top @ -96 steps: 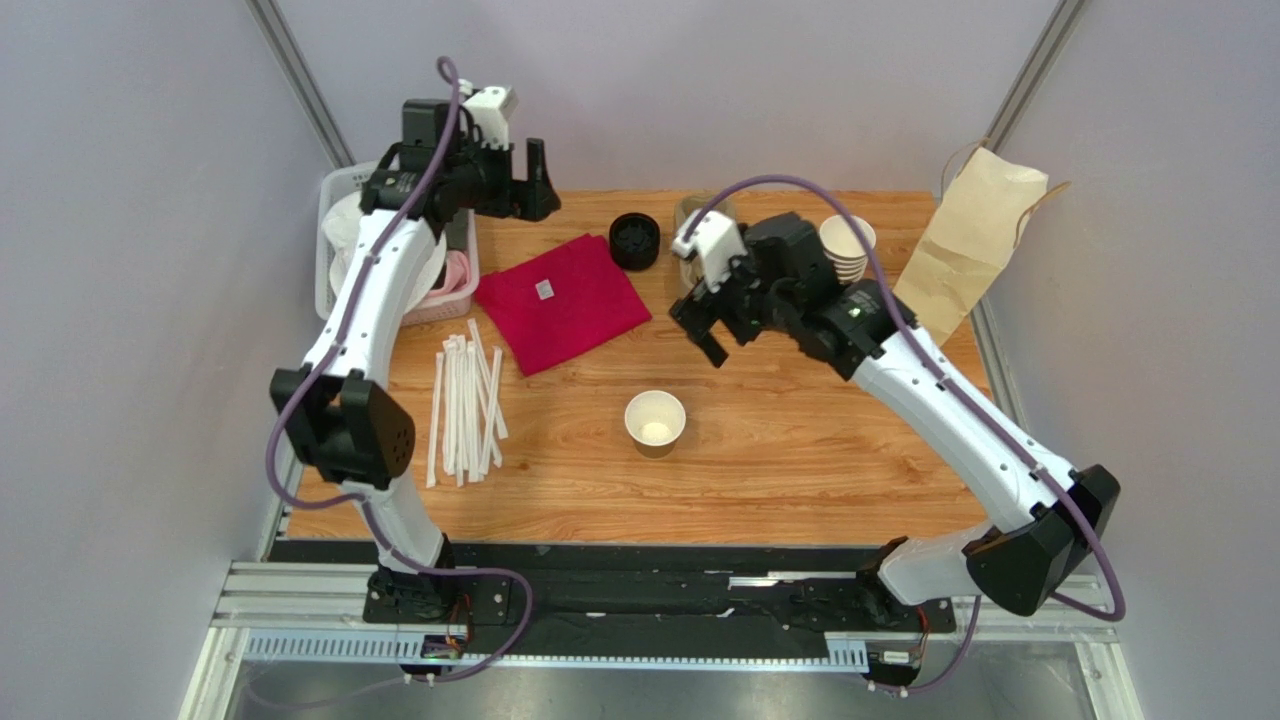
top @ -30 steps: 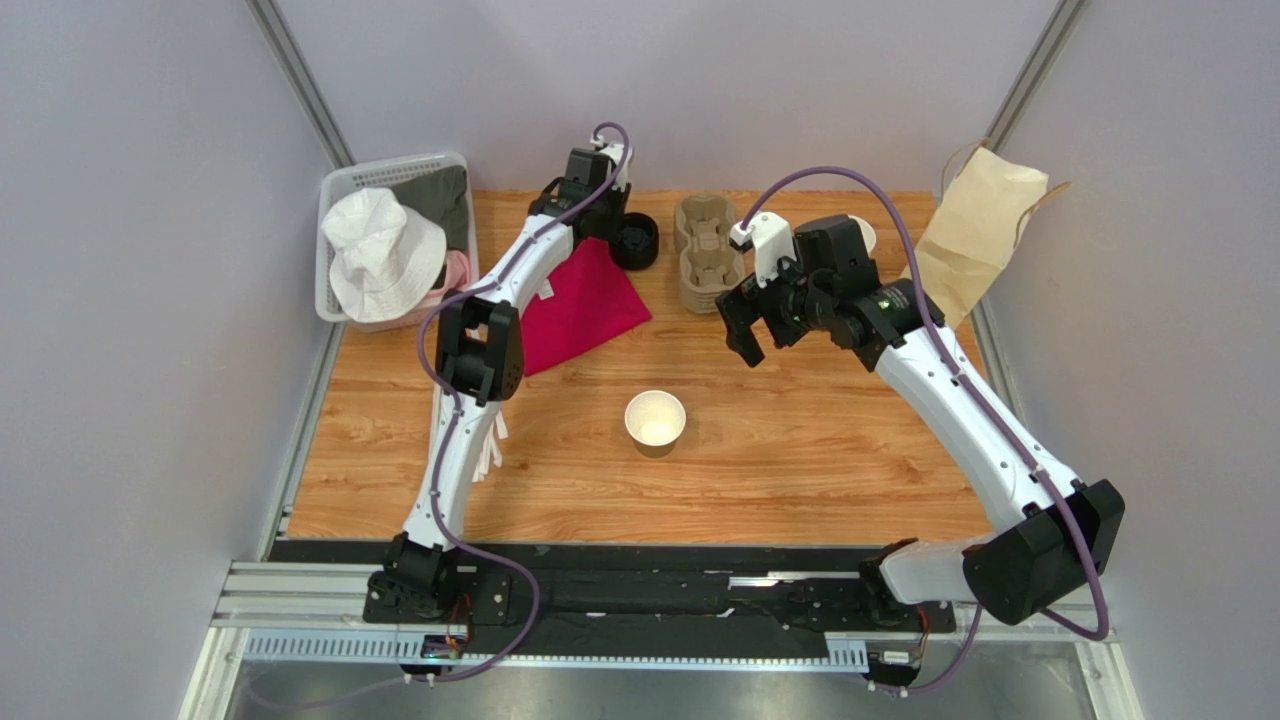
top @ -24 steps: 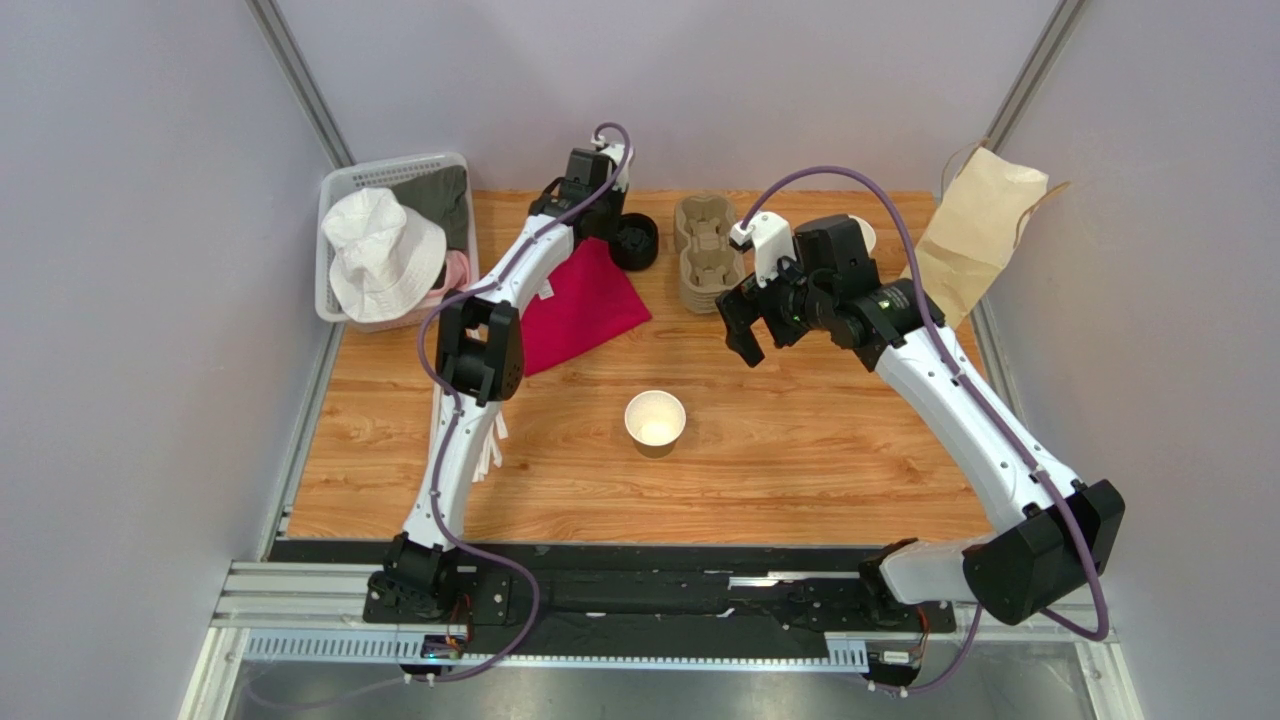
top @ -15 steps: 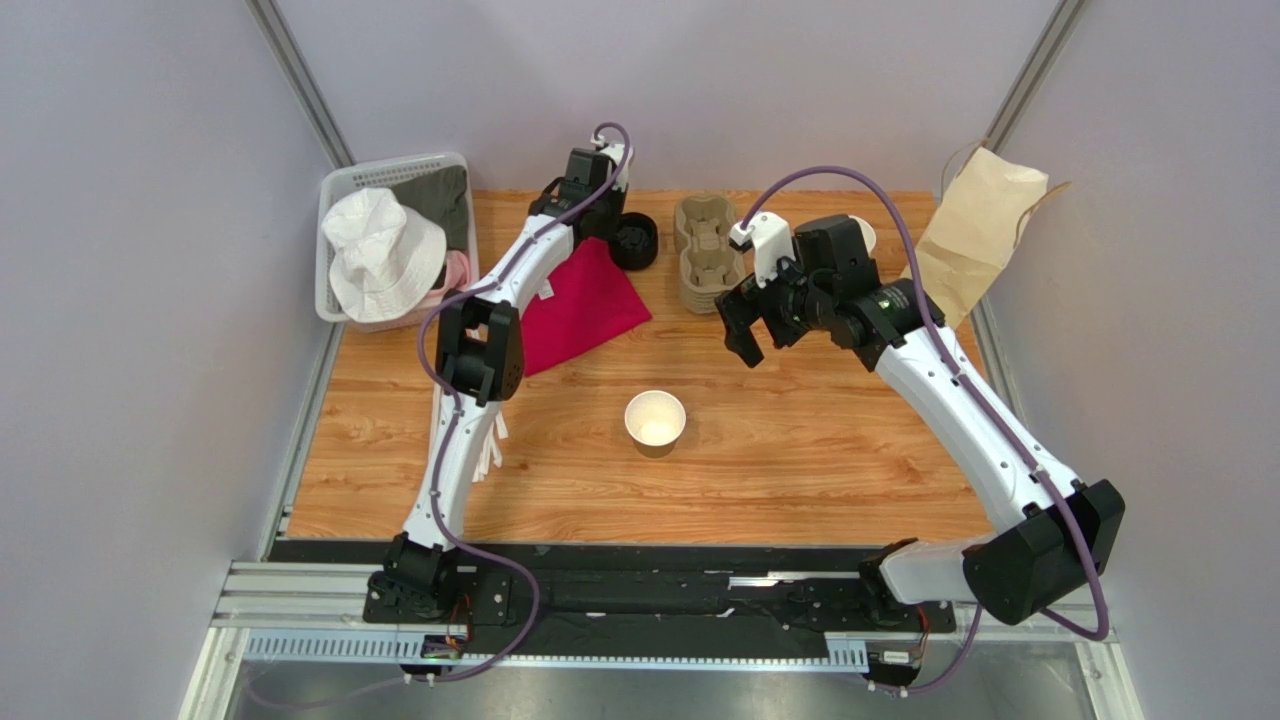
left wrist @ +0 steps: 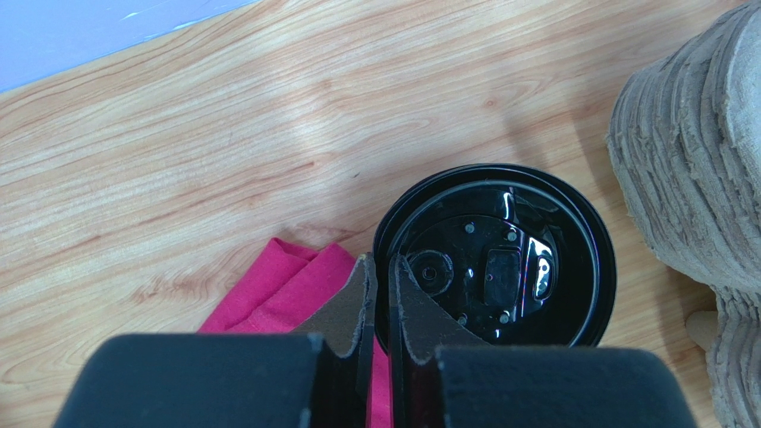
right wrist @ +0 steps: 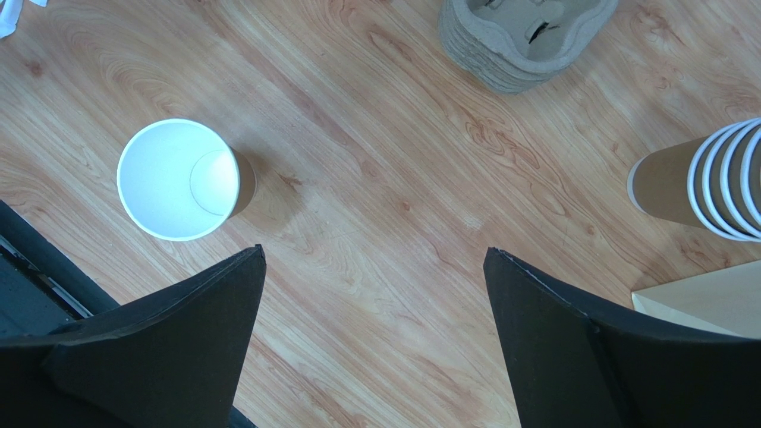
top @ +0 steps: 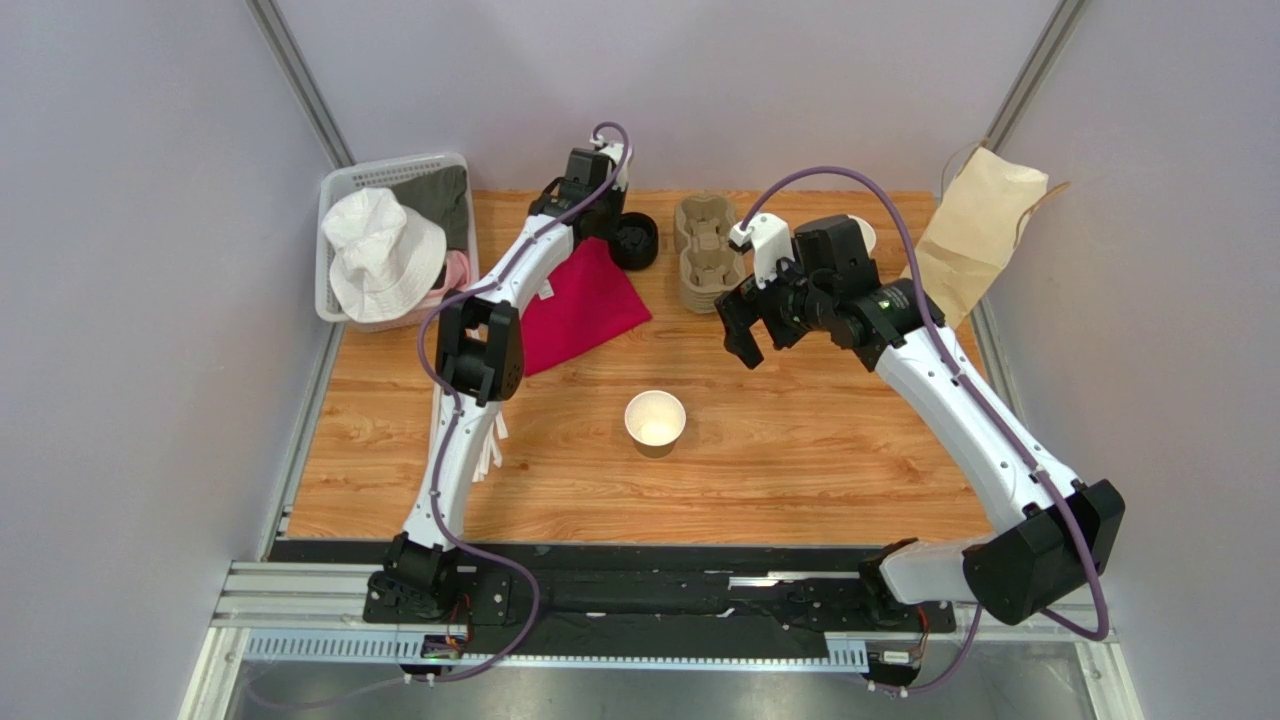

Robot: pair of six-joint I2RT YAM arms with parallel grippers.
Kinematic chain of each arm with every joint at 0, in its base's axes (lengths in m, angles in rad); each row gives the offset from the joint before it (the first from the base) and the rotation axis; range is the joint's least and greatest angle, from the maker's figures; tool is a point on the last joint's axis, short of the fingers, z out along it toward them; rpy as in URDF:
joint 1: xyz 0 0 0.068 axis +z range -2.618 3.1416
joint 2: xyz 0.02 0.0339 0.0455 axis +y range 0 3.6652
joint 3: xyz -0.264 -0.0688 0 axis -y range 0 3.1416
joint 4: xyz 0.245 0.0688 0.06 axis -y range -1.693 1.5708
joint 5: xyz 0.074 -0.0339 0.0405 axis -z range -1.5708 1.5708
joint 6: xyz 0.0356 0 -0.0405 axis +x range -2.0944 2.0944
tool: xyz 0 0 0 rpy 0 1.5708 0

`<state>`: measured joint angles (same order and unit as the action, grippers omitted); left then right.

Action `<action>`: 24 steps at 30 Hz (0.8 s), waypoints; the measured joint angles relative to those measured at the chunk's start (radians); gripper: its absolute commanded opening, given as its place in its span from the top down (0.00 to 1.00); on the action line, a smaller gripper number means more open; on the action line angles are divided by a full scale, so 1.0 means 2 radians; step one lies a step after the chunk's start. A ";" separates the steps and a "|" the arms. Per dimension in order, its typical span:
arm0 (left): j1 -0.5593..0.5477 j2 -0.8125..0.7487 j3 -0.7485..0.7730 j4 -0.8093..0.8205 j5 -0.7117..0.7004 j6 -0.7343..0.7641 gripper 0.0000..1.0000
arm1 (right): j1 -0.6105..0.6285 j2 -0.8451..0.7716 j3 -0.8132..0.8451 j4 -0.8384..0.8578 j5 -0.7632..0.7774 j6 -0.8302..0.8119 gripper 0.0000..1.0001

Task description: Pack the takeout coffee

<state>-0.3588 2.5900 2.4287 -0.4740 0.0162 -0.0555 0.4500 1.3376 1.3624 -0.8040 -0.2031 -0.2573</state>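
Between pale grey walls (top: 135,375), wood-grain table (top: 796,480), black rail (top: 676,563) along near edge

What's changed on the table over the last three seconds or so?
The left gripper swung from over the basket to the back centre and shut on the rim of the black lid. The right gripper shifted slightly right, uncovering the cup carriers, jaws open. The paper cup and red cloth stayed put.
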 measured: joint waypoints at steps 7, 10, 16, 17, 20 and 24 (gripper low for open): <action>0.000 -0.005 0.000 0.000 0.000 -0.008 1.00 | 0.000 0.000 0.000 0.000 -0.001 0.000 0.00; 0.000 -0.012 0.000 0.000 0.000 -0.012 1.00 | 0.000 0.000 0.000 0.000 -0.001 0.000 0.00; 0.000 -0.021 0.000 0.000 0.000 -0.014 1.00 | 0.000 0.000 0.000 0.000 -0.003 0.000 0.00; 0.000 -0.022 0.000 0.000 0.000 -0.014 1.00 | 0.000 0.000 0.000 0.000 -0.004 0.000 0.00; 0.000 -0.022 0.000 -0.001 0.000 -0.014 1.00 | 0.000 0.000 0.000 0.000 -0.004 0.000 0.00; 0.000 -0.022 0.000 -0.001 -0.001 -0.014 1.00 | 0.000 0.000 0.000 0.000 -0.004 0.000 0.00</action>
<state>-0.3588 2.5469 2.4287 -0.4763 0.0147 -0.0841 0.4500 1.3376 1.3624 -0.8040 -0.2115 -0.2565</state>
